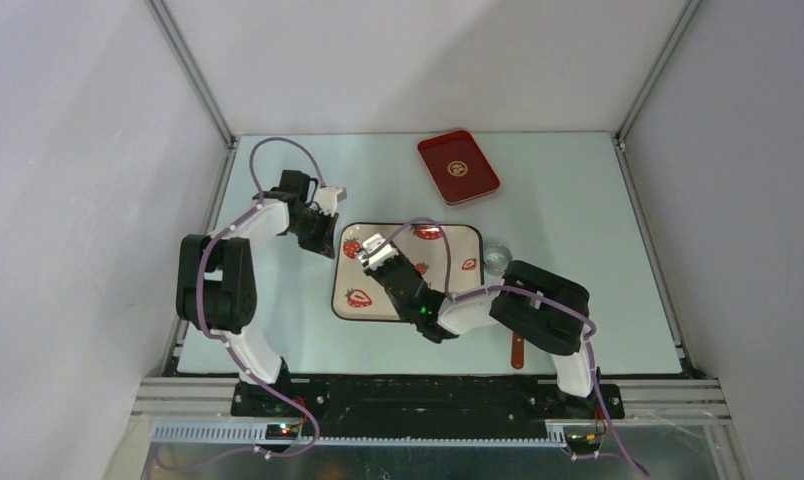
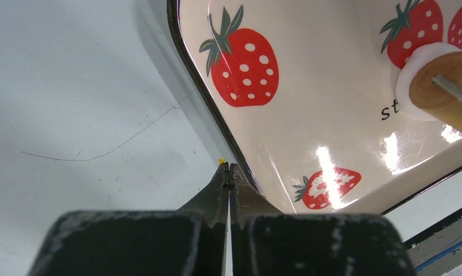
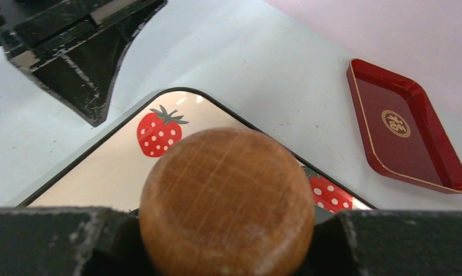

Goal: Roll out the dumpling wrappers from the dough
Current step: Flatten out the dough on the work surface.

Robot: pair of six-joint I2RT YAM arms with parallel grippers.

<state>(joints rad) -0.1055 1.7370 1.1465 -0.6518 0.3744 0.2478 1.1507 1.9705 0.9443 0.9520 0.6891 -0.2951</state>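
Observation:
A cream tray printed with strawberries (image 1: 448,300) lies in the middle of the table. My right gripper (image 1: 376,250) is over its left part, shut on a wooden rolling pin (image 3: 227,201). In the left wrist view the pin's end (image 2: 441,86) rests on a flattened white dough piece (image 2: 405,73), which is mostly covered. My left gripper (image 1: 323,235) is shut and empty, with its tips (image 2: 228,169) on the table against the tray's dark left rim (image 2: 200,92). No other dough shows.
A red tray (image 1: 458,166) lies at the back, also in the right wrist view (image 3: 407,126). A small silvery round cup (image 1: 495,260) stands just right of the strawberry tray. A red-handled tool (image 1: 517,350) lies near the right arm's base.

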